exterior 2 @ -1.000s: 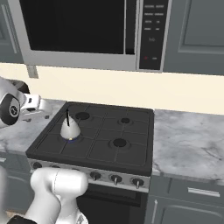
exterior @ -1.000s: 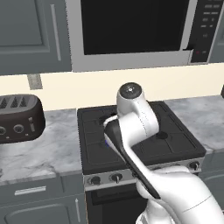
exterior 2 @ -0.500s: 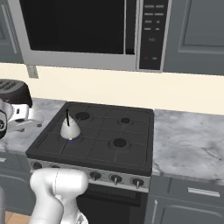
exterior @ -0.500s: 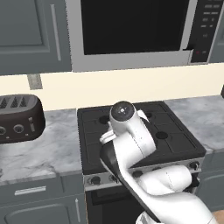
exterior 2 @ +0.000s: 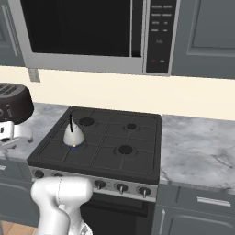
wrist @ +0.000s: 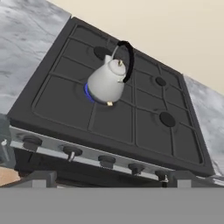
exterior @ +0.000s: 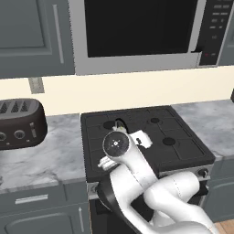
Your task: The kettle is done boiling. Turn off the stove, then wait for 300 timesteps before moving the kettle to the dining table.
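The small white kettle [wrist: 107,81] with its black arched handle stands upright on the front left burner of the black stove [wrist: 144,131], and a blue flame shows under it. From the right base view the kettle [exterior 2: 73,135] sits on the stove [exterior 2: 114,144] above the same blue glow. My arm covers most of the kettle [exterior: 119,124] in the left base view, where its handle peeks out. A row of round knobs [wrist: 72,152] lines the steel front strip. My gripper [wrist: 113,178] hangs low before the stove's front left, open and holding nothing. The dining table is out of view.
A dark toaster [exterior: 18,123] stands on the marble counter [exterior: 50,157] left of the stove. More marble counter [exterior 2: 197,142] lies to the right. A black-windowed microwave [exterior 2: 82,32] hangs above the cooktop, with grey cabinets below the counters.
The arm has folded and sunk down in front of the stove, and the hand has dropped lower at the stove's left. The kettle has not moved.
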